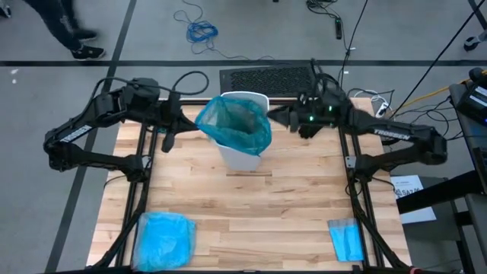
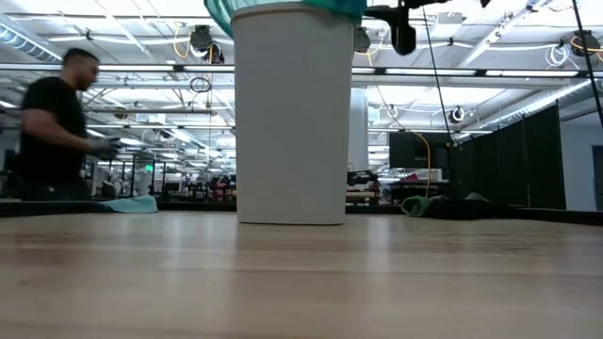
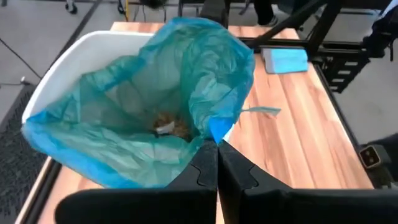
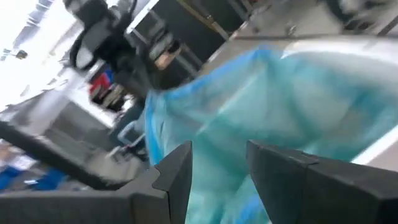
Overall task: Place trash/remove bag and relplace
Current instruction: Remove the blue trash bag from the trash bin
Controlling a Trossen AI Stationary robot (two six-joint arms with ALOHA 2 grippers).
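Note:
A white bin [image 1: 245,156] stands at the table's far middle, lined with the teal bag [image 1: 237,125], whose top is bunched above the rim. Trash [image 3: 169,124], brown and white scraps, lies at the bottom inside the bag. My left gripper [image 1: 196,120] is at the bag's left side, shut on its rim. My right gripper [image 1: 278,119] stands open just right of the bag. In the right wrist view the bag [image 4: 280,112] fills the space beyond its spread fingers [image 4: 217,168]. In the low view the bin [image 2: 290,113] rests by its base on the table. My left gripper pinches a small fold of the bag's top edge [image 3: 217,129] between its two shut fingertips, on the side of the bin toward the table's left. The fingers slant downward from the left. The plastic there is drawn up to a point, while the rest of the bag stays in the bin.
A paler sky-blue plastic bag [image 1: 163,240] lies at the near left corner. A small flat folded blue sheet [image 1: 346,240] lies at the near right. A black grille [image 1: 266,78] sits behind the bin. A person [image 2: 57,122] stands beyond the table's far left.

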